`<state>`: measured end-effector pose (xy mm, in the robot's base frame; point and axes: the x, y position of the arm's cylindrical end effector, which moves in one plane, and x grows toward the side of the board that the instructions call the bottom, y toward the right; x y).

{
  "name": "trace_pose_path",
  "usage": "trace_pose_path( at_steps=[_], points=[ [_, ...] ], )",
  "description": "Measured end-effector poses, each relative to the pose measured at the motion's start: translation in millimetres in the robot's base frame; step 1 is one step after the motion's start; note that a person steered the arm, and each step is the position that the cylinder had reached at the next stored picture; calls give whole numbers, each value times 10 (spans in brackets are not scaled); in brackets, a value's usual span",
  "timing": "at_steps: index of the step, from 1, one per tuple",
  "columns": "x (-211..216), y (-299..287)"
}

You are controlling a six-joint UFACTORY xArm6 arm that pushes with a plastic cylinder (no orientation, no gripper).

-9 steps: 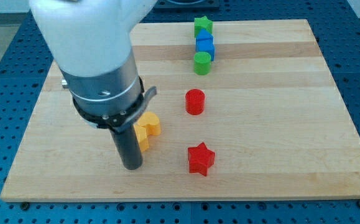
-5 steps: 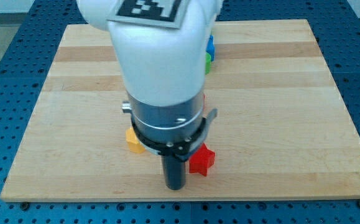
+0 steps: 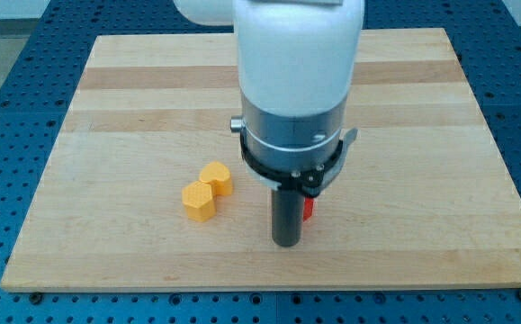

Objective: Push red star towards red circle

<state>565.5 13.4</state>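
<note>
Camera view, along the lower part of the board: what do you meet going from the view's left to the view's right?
Yellow block → second yellow block, touching it → my tip → red star, only a sliver showing behind the rod.

Two blocks [image 3: 207,190] touching at board [image 3: 107,108] lower-left, my tip [image 3: 286,241] to their right

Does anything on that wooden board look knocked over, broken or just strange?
Nothing stands out. Two yellow blocks sit touching on the wooden board, and my tip almost hides a red block.
</note>
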Motion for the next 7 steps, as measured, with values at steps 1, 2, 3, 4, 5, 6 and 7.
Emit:
trace_pose_path(
  at_steps=[1, 2, 3, 4, 5, 6, 7],
  points=[
    [-232, 0],
    [-397, 0],
    [-302, 2],
    [-117, 11],
    [-133, 126],
    [-273, 265],
    [-412, 271]
  ],
)
